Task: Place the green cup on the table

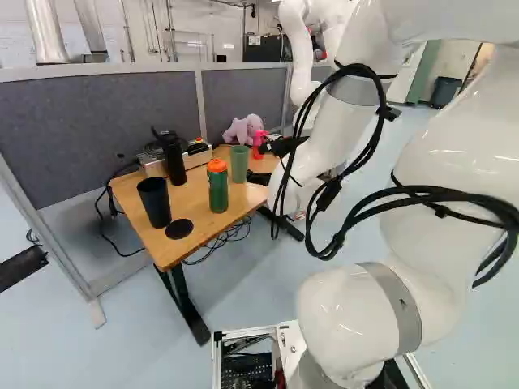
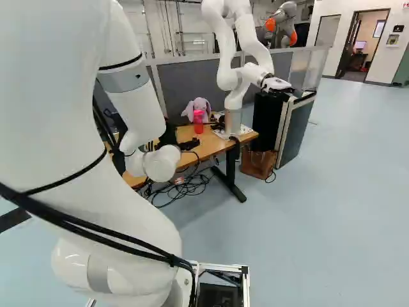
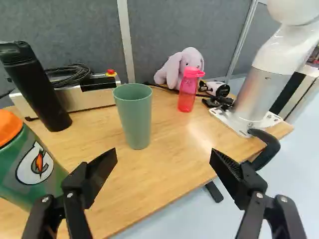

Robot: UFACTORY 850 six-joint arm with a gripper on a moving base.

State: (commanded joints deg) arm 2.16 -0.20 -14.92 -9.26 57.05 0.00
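The jaws stand wide near an orange-capped bottle (image 3: 37, 169), the green cup (image 3: 134, 117) ahead between black flask (image 3: 37, 89) and pink bottle (image 3: 188, 92).

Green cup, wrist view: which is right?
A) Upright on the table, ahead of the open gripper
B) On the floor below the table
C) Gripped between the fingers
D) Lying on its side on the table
A: the green cup stands on its base on the table, mouth up, beyond the parted fingertips of the gripper.
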